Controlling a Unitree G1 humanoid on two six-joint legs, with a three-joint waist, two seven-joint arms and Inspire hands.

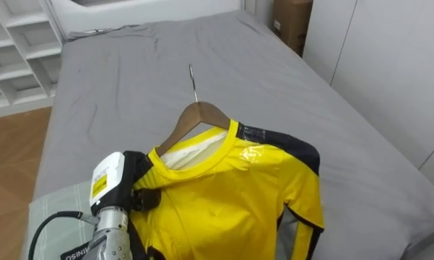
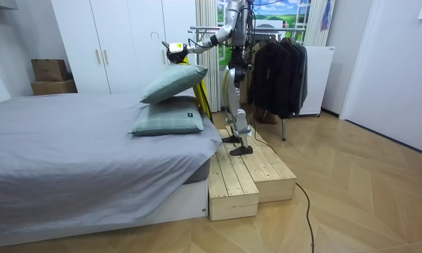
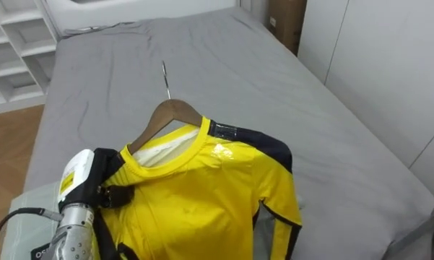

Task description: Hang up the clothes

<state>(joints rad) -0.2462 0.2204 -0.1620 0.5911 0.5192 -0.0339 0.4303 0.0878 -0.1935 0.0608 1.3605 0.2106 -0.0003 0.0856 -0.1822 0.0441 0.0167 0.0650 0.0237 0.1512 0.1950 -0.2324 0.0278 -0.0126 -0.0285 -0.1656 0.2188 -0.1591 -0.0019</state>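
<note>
A yellow shirt [image 1: 238, 195] with dark shoulder trim hangs on a wooden hanger [image 1: 202, 115], whose metal hook [image 1: 193, 79] points away from me over the grey bed [image 1: 289, 79]. My left hand [image 1: 133, 180] comes in from the lower left. Its dark fingers are curled round the shirt's shoulder and the hanger end beneath it, holding both up above the bed. In the room view I stand on a wooden platform [image 2: 246, 176] at the foot of the bed, left arm stretched out over the pillows with the shirt [image 2: 177, 50].
Two grey-green pillows [image 2: 172, 91] are stacked at the bed's foot below my arm. A rack of dark clothes [image 2: 277, 70] stands behind me. White shelves [image 1: 14, 43] lie left of the bed, and a cardboard box [image 1: 292, 22] sits at the far right.
</note>
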